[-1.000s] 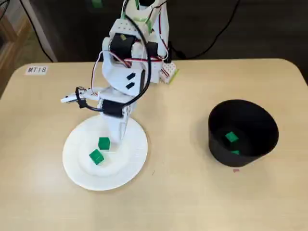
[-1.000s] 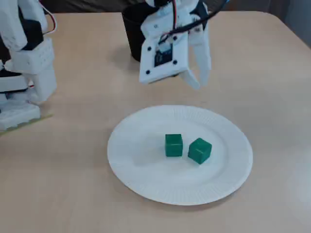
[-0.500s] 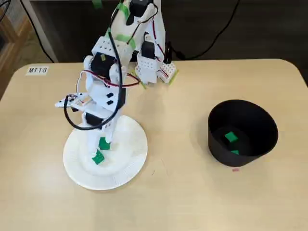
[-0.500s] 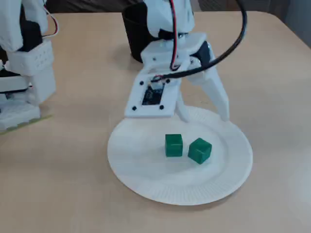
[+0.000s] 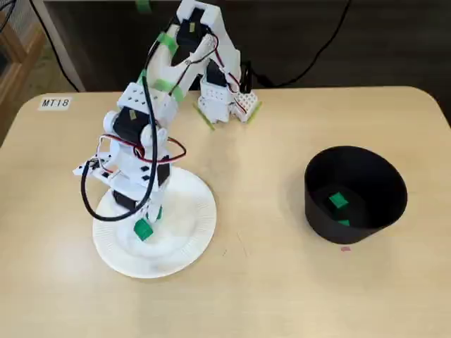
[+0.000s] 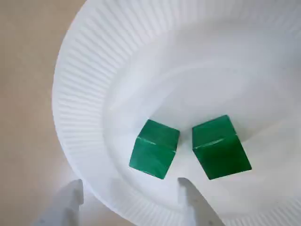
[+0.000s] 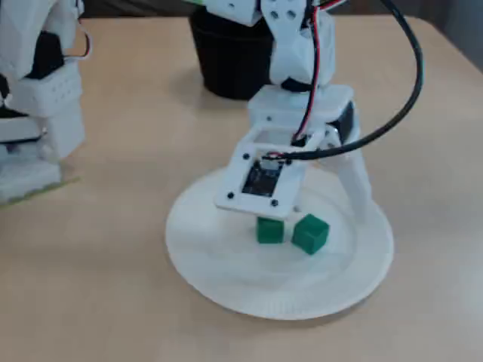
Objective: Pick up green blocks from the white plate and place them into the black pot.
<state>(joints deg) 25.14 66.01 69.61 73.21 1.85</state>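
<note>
The gripper [image 6: 130, 200] hangs low over the white plate [image 6: 80, 94], fingers spread wide with nothing between them. In the wrist view its two tips sit just short of the left green block [image 6: 154, 149], which lies close beside the right green block [image 6: 220, 147] without touching it. Off to the right on the table [image 5: 268, 282] in a fixed view stands the black pot [image 5: 380, 204] — well apart from the plate — with two more green blocks [image 5: 339, 201] at its bottom.

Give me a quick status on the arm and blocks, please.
Tool open, empty, low over white plate. Wrist view: left green block lined up between jaws, untouched. Right green block close beside, could get nudged.
</note>
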